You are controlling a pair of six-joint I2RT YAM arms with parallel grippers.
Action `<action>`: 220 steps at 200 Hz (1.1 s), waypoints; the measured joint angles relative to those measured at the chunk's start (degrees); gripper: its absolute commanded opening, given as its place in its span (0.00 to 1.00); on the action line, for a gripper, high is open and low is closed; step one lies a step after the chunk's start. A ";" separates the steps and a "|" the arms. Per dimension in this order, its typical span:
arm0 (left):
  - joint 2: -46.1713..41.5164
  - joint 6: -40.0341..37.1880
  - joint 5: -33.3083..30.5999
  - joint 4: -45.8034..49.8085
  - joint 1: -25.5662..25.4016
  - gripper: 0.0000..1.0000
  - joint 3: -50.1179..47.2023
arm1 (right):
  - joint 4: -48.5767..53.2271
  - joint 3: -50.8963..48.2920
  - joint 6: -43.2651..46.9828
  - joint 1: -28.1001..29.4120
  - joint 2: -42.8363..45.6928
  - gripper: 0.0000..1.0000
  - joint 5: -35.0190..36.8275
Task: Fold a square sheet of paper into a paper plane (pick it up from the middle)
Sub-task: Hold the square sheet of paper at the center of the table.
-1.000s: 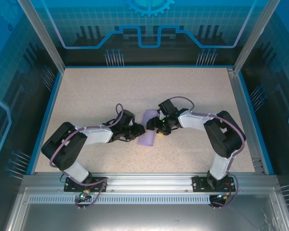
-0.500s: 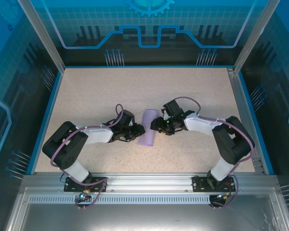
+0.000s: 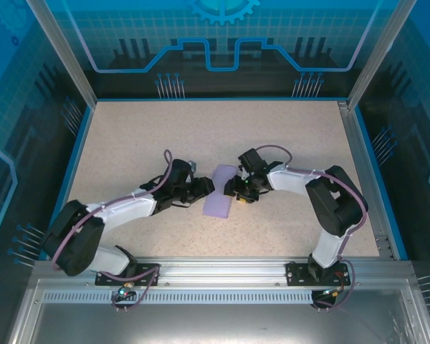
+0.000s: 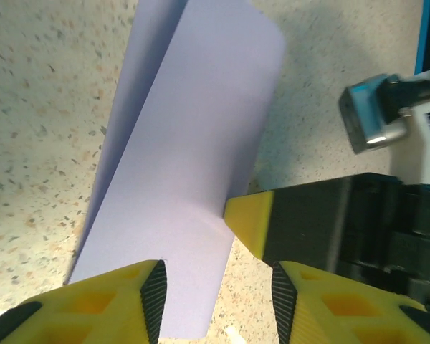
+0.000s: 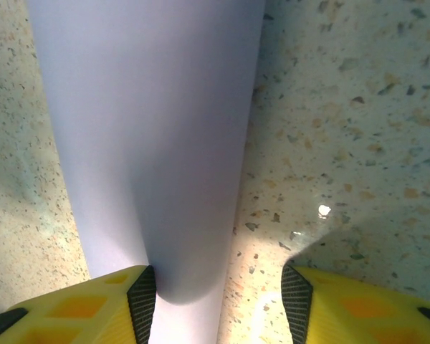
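Paper [image 3: 217, 204] well apart from table [image 3: 129, 136] edges

Left arm [image 3: 122, 209]: stretched low from its base at near left, forearm reaching right toward the middle.
Left end effector [image 3: 205, 188]: pointed right; jaws stood apart, with a clear gap between the yellow fingers [image 4: 107, 304].
Right arm [image 3: 301, 179]: elbow raised at right, forearm angled left toward the middle.
Right end effector [image 3: 234, 190]: pointed left and down; jaws stood apart in the right wrist view.
Spacing: the end effectors faced each other, near but apart.
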State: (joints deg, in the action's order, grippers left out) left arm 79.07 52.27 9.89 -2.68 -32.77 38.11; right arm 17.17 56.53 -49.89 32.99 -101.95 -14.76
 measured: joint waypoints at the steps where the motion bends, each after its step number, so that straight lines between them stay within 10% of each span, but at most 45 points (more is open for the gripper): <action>1: -0.26 -0.09 -0.13 0.17 0.00 0.48 0.00 | 0.04 0.04 0.00 0.00 0.00 0.54 0.04; 220: -2.29 -2.93 -1.22 6.27 2.25 0.49 0.00 | 17.18 13.44 6.36 1.53 -7.87 0.57 2.97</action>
State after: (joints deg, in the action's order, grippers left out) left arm 76.77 49.34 8.67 3.60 -30.52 38.11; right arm 34.35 69.97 -43.53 34.52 -109.82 -11.79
